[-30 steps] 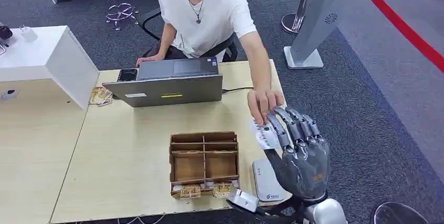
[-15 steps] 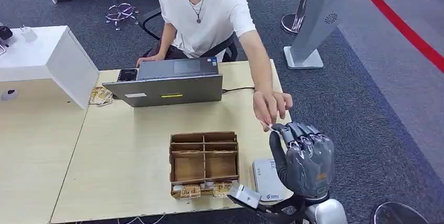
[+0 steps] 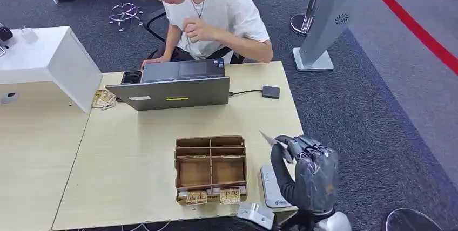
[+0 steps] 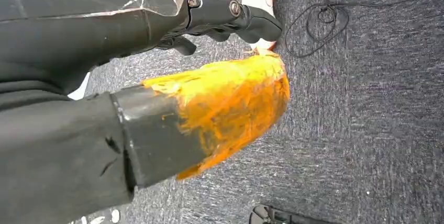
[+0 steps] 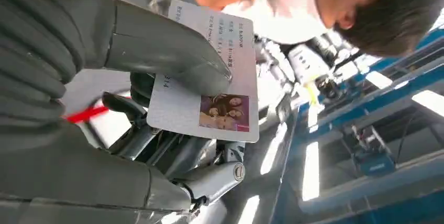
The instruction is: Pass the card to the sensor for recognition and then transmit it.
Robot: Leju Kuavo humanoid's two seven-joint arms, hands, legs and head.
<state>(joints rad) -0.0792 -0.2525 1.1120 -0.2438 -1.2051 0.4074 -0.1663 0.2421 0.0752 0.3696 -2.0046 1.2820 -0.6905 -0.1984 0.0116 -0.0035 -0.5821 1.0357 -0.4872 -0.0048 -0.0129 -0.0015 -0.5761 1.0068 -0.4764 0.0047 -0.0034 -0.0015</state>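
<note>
Person's hand has pulled back from the handover, so I now have the card (image 5: 209, 77) pinched in my right hand (image 3: 308, 169) well above the table, not yet down at the sensor (image 3: 273, 188) at 3 to 4 o'clock of the divided box (image 3: 210, 169); scan and pass-on remain; left hand state unknown

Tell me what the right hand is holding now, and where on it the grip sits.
The right hand pinches the card: its thumb lies across the printed face beside the photo, its fingers behind.
</note>
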